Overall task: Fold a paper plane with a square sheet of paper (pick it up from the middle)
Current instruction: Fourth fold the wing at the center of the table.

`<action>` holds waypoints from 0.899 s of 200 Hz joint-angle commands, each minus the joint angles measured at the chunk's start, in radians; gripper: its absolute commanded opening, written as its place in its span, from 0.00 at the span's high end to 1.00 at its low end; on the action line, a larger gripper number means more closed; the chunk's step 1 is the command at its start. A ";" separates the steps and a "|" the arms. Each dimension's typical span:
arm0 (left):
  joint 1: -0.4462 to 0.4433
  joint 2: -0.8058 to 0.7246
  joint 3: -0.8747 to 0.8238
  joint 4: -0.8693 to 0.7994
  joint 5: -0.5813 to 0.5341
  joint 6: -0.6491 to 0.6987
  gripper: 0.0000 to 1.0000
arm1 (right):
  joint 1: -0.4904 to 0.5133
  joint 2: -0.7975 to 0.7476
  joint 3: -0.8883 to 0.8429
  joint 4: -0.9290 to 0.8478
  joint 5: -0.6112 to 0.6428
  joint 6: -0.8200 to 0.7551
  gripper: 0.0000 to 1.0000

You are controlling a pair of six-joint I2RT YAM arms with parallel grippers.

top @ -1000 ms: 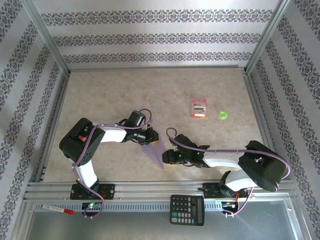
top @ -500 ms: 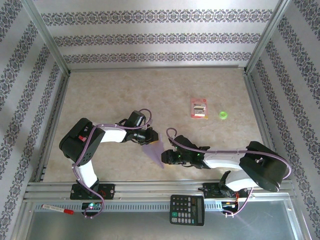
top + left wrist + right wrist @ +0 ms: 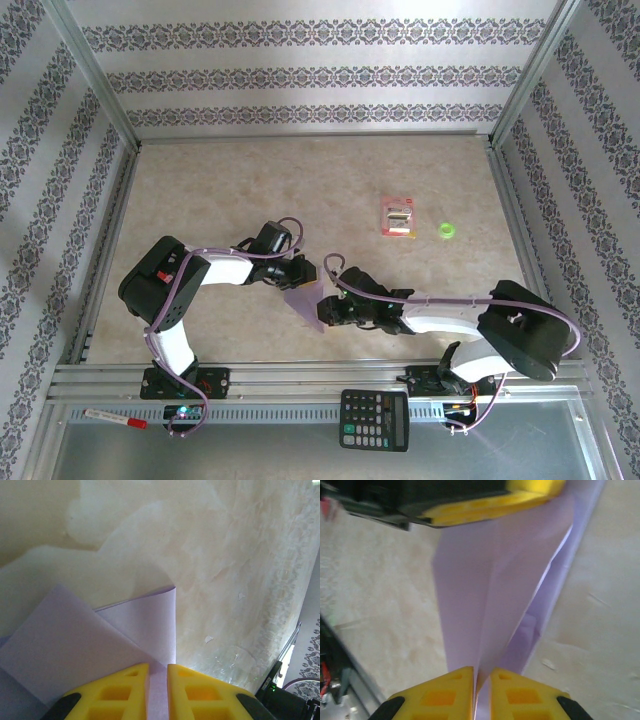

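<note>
Between the yellow pads (image 3: 125, 692) of the left jaws, the lavender paper (image 3: 95, 640) runs into a narrow gap, so I read those jaws as pinching its edge, with a folded flap lying over the layer beneath. The right jaws are still closing around the raised crease at the other end of the same paper.

From above, the slim, half-folded dart lies between the two wrists at the near middle of the counter (image 3: 250, 180). The red-and-white packet (image 3: 398, 215) and green ring (image 3: 446, 231) lie close together on the far part, right of centre.

My worry is tension. Once both ends are clamped, any drift apart could tear the thin sheet or pull it from one shallow pinch. A twist between the wrists would skew the crease.
</note>
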 commanded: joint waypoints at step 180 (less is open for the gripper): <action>0.006 0.002 0.030 -0.088 -0.035 0.075 0.83 | 0.002 0.163 0.049 -0.022 -0.178 -0.077 0.93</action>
